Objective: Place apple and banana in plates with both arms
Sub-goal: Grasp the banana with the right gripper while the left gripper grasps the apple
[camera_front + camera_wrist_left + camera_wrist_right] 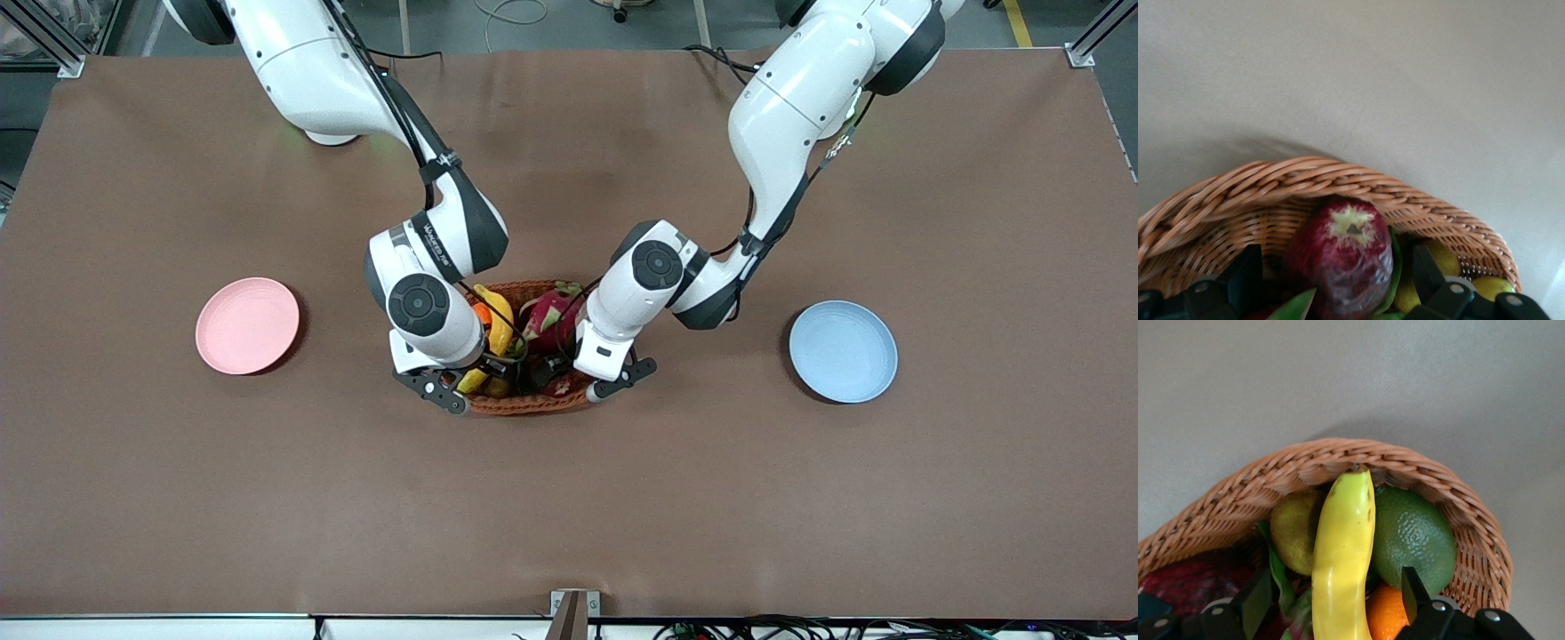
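Both fruits lie in the wicker basket mid-table, between the pink plate and blue plate. The apple looks firm, smooth and roundish (likely to slip unless pinched across its widest part); the banana is best gripped mid-length. The left gripper straddles the apple, jaws spread, nothing clamped; the right gripper brackets the banana likewise, both arms bent down steeply.

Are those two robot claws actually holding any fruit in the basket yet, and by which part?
Not yet. The left gripper straddles the dark red apple, the right gripper straddles the long yellow banana's middle; both sets of fingers stand open in the brown wicker basket.
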`<act>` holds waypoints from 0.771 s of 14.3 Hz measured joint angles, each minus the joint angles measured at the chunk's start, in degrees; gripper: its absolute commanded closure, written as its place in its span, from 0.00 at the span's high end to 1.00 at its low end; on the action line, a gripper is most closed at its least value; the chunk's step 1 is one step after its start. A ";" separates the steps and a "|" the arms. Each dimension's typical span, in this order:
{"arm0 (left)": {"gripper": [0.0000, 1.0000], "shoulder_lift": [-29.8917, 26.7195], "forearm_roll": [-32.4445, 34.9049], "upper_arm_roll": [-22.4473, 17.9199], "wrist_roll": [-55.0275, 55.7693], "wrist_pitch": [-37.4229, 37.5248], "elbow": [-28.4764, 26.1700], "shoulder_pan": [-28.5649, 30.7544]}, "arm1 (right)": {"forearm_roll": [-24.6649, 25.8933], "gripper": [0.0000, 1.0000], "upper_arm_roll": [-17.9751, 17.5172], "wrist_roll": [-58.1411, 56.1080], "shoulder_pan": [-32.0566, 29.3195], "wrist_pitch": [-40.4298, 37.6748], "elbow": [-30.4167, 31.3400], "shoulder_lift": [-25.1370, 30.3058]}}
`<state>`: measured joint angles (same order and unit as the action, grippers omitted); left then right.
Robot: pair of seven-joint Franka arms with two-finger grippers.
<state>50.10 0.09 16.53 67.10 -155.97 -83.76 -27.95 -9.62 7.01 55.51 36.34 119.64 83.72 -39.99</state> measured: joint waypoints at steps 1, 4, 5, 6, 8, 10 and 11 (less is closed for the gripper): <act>0.90 0.50 0.00 0.00 0.00 -0.85 0.05 -0.06 | -0.06 0.78 0.00 0.13 0.31 0.00 0.00 -0.23; 0.78 1.73 0.00 -0.01 0.00 -1.58 0.93 -0.59 | -0.10 0.73 0.00 0.16 0.64 -0.02 0.00 -0.58; 0.69 2.00 0.00 -0.01 0.00 -1.58 1.22 -0.77 | -0.11 0.71 0.00 0.16 0.76 -0.07 -0.01 -0.70; 0.56 2.22 0.00 -0.01 0.00 -1.60 1.37 -0.87 | -0.11 0.67 0.00 0.16 1.00 -0.16 0.00 -0.82; 0.35 2.31 0.00 0.01 0.00 -1.70 1.58 -0.89 | -0.11 0.57 -0.01 0.15 1.56 -0.63 0.00 -0.93; 0.21 2.32 0.00 0.01 0.00 -1.69 1.75 -0.93 | -0.11 0.54 0.00 0.15 1.99 -0.91 0.00 -0.93; 0.18 2.31 0.00 0.01 0.00 -1.69 1.99 -0.93 | -0.11 0.54 0.00 0.16 2.14 -1.01 0.00 -0.94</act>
<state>52.41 0.09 16.54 67.10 -157.66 -81.77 -28.88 -9.74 7.01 55.67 38.48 118.63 83.72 -40.93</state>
